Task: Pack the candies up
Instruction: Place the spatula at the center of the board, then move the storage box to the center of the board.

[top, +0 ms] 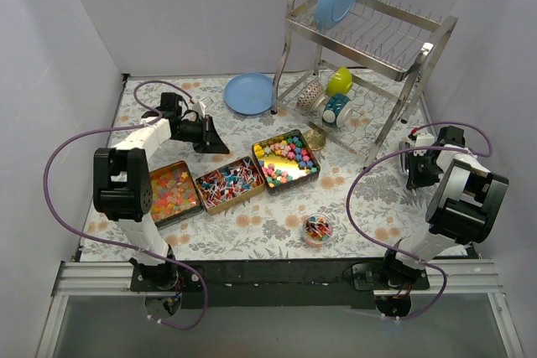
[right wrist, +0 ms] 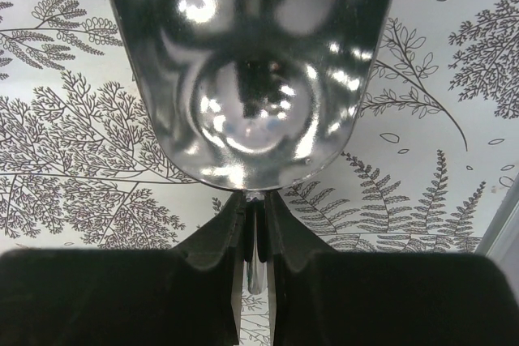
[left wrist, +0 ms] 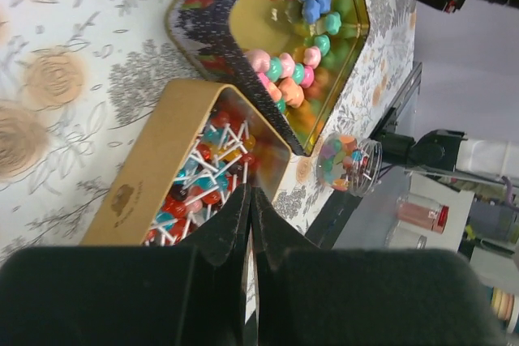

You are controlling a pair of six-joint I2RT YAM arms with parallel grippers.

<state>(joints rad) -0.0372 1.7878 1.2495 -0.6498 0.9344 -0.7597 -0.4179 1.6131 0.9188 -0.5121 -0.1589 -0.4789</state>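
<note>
Left gripper [left wrist: 250,200] was fully closed with its fingers together and nothing held, near the lollipop tin [left wrist: 154,180]. Right gripper [right wrist: 254,212] was clamped on the thin handle of a metal scoop [right wrist: 251,62], the bowl over the floral tablecloth [right wrist: 81,160]. The candies [top: 287,157] sat in the gold tin [left wrist: 203,30] mid-table. A small clear tub [top: 317,229] near the front edge held more colored sweets.

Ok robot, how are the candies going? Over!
Left gripper shut, empty. Right gripper shut on metal scoop. Candies in open tin, little jar partly filled. Dish rack leg between scoop and tin.
</note>
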